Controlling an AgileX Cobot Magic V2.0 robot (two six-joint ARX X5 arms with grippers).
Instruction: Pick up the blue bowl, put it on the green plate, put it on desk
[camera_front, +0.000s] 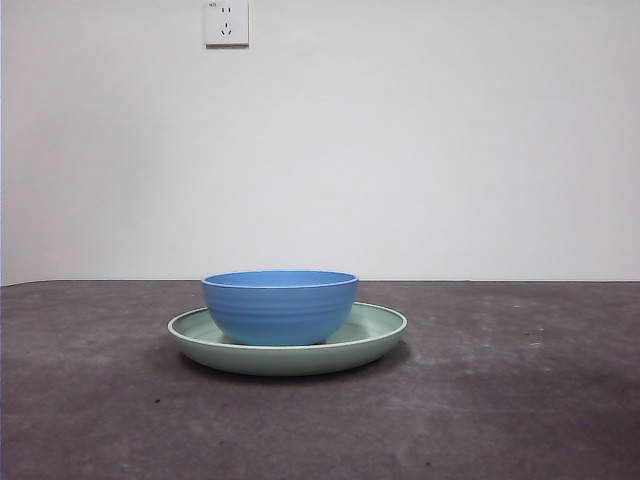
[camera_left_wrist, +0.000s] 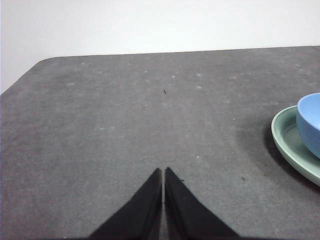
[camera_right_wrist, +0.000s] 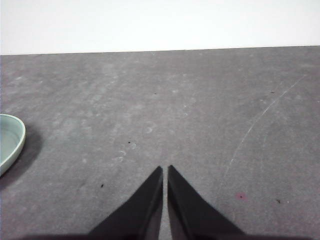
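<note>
The blue bowl (camera_front: 280, 306) stands upright inside the green plate (camera_front: 380, 330), which rests on the dark desk (camera_front: 500, 400) at the middle of the front view. In the left wrist view the plate (camera_left_wrist: 287, 142) and the bowl (camera_left_wrist: 310, 122) show at the side, apart from my left gripper (camera_left_wrist: 163, 172), which is shut and empty over bare desk. In the right wrist view only the plate's edge (camera_right_wrist: 10, 140) shows; my right gripper (camera_right_wrist: 165, 171) is shut and empty, away from it. Neither arm shows in the front view.
A white wall stands behind the desk, with a socket (camera_front: 227, 22) high on it. The desk's rounded far corner (camera_left_wrist: 40, 62) shows in the left wrist view. A thin pale scratch (camera_right_wrist: 260, 120) crosses the desk in the right wrist view.
</note>
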